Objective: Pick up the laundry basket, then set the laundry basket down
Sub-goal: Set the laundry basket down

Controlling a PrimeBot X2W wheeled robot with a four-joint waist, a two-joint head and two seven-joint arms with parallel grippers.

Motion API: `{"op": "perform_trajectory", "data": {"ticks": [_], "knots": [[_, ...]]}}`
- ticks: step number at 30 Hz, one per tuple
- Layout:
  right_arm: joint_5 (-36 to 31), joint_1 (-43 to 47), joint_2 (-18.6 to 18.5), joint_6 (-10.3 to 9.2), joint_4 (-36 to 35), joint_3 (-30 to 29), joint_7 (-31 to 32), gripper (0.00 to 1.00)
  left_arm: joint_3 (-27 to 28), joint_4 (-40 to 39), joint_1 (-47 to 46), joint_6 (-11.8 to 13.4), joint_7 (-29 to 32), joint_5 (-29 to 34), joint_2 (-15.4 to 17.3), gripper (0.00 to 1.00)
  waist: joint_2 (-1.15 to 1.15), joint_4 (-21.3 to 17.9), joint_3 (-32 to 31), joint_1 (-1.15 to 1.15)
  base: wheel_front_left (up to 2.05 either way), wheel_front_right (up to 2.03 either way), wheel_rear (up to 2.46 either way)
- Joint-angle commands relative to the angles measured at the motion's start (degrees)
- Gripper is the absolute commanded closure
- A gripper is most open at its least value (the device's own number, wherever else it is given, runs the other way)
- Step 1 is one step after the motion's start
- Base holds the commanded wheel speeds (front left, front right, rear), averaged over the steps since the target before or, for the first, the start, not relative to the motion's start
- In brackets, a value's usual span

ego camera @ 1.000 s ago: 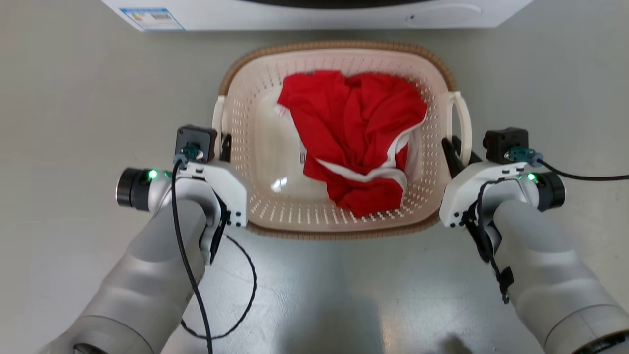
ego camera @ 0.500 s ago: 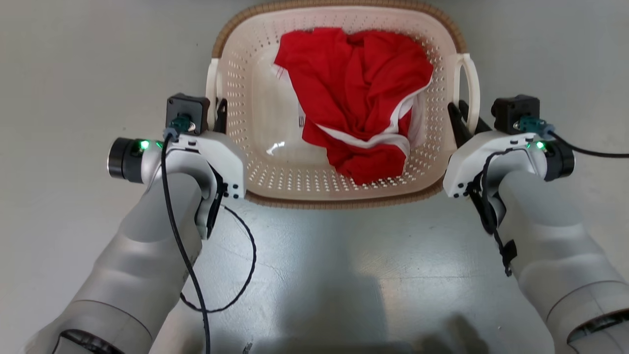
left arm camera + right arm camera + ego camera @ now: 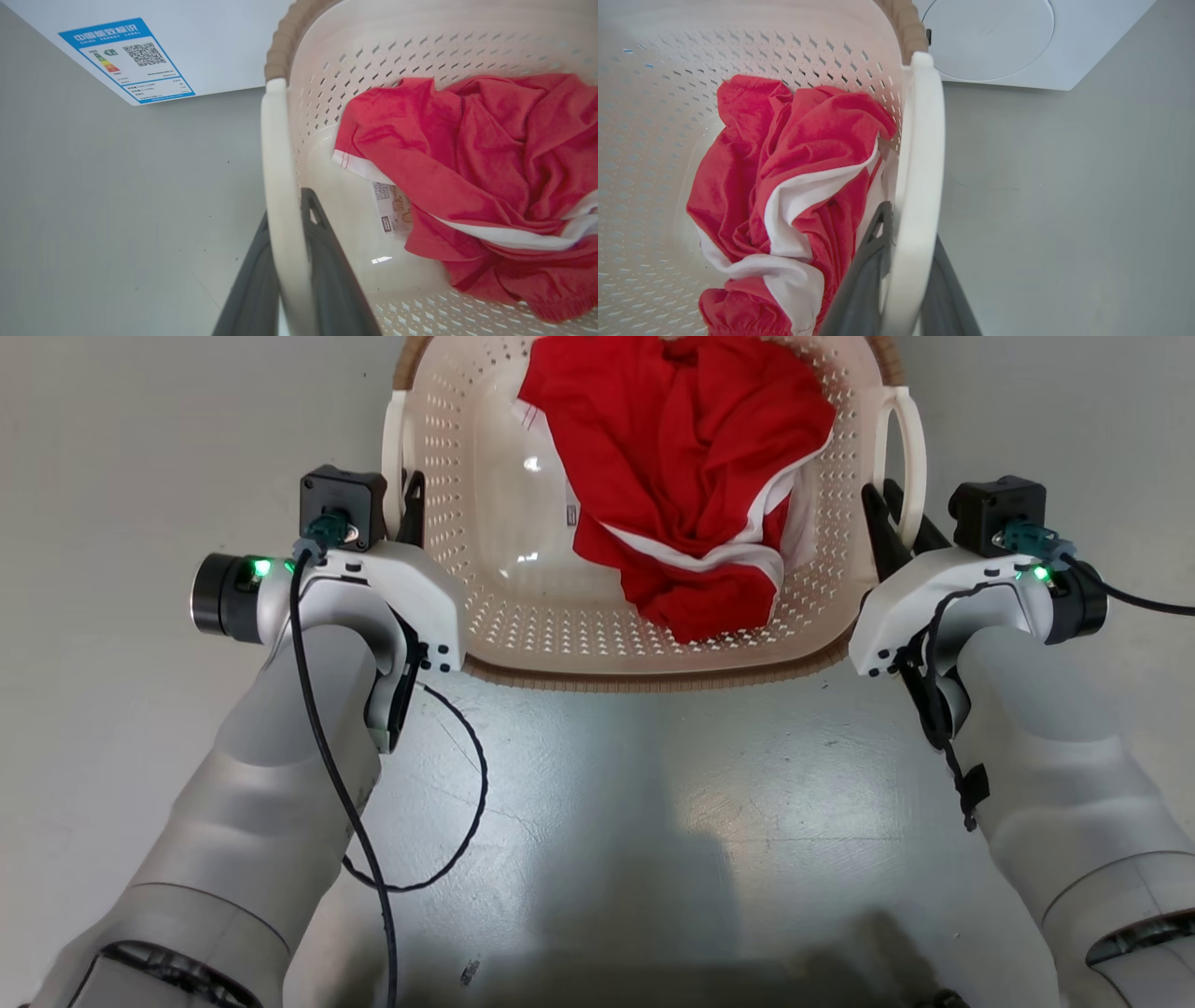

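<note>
A blue-bordered energy label [image 3: 126, 58] sits on the white washer [image 3: 224, 37]. Its blue header carries white Chinese characters that appear to read "中国能效标识". Below are a QR code [image 3: 145, 53], a scale of coloured arrows and rows of print too small to read. A white label [image 3: 395, 210] on the bottom of the laundry basket [image 3: 355, 60] bears faint printed lines and a dark patch, all illegible.

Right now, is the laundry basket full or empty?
Partly filled: one crumpled red garment with white trim lies in the laundry basket; bare cream bottom shows beside it.
</note>
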Motion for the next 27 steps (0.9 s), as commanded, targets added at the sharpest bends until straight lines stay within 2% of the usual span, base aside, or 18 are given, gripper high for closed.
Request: {"op": "perform_trajectory", "data": {"ticks": [1,27], "knots": [[-1.2,0.8,1.4,0.43,-1.5,0.3,-0.8,1.0,1.4,-1.2,-1.3,-0.7,-0.8,1.2,1.2,1.0,0.0,0.1,0.6,0.0,0.0,0.0,0.0],[-7.5,-0.9,1.4,0.43,-3.9,-7.4,-0.8,1.0,9.2,-1.7,-2.7,-2.8,-0.8,7.5,-0.7,1.0,0.0,0.5,4.3,0.0,0.0,0.0,0.0]]}}
